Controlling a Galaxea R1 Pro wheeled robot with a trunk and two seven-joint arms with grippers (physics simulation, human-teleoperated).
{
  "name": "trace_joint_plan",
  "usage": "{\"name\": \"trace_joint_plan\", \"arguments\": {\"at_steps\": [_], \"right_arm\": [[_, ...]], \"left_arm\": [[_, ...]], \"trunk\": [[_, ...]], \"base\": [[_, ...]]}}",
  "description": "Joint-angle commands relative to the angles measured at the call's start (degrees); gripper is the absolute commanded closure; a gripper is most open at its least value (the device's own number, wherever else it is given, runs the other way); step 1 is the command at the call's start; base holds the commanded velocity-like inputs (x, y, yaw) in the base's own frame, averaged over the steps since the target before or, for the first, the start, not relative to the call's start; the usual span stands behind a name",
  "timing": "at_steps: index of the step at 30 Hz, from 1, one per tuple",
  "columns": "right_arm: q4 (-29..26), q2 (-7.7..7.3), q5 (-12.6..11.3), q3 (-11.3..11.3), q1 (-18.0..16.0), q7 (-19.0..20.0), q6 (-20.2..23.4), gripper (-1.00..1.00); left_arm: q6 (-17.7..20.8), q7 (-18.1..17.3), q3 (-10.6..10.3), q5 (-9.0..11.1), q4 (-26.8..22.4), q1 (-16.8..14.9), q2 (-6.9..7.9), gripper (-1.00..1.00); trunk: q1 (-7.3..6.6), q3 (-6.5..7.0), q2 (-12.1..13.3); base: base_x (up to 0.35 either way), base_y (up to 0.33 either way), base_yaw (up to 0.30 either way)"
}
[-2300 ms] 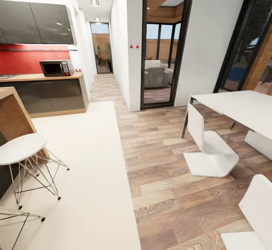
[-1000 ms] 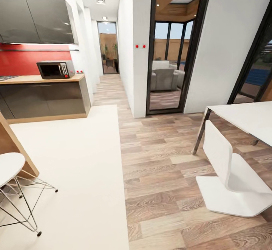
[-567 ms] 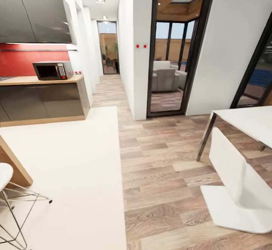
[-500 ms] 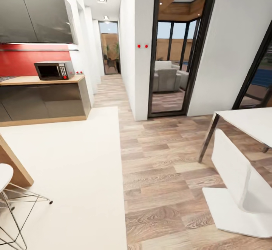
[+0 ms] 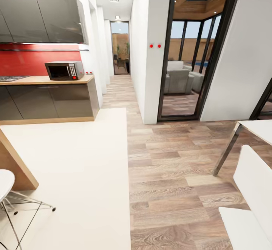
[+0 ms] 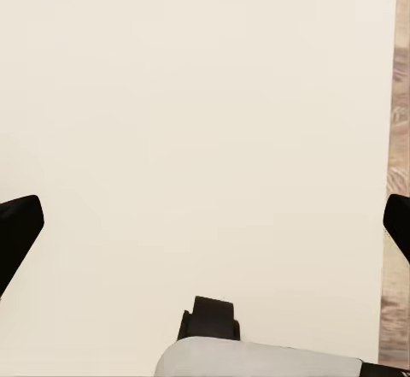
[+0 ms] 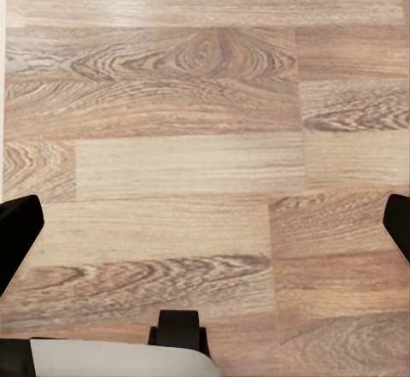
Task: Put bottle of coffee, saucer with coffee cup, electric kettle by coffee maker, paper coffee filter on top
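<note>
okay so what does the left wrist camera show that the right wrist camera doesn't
Left wrist view: the cream rug under the left gripper, with a thin strip of wood floor along one edge.

Right wrist view: wood planks all the way under the right gripper, with just a pale sliver at one edge that I can't identify.

Both: black fingertips spread wide at the picture's sides, with nothing between them, and floor beneath rather than any coffee things.
</note>
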Motion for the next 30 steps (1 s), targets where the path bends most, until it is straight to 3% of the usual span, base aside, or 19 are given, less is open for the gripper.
{"name": "trace_joint_plan", "arguments": {"at_steps": [1,30], "right_arm": [[0.01,0.0,0.25,-0.02,-0.02,-0.02,-0.14,-1.0],[0.01,0.0,0.25,0.07,-0.02,0.01,-0.05,-1.0]], "left_arm": [[-0.2,-0.01,0.11,0.0,0.05,-0.04,-0.01,-1.0],[-0.2,-0.01,0.11,0.09,0.08,-0.04,0.08,-1.0]], "trunk": [[0.03,-0.05,-0.02],[0.03,-0.05,-0.02]], "base": [[0.338,0.0,0.011],[0.338,0.0,0.003]]}}
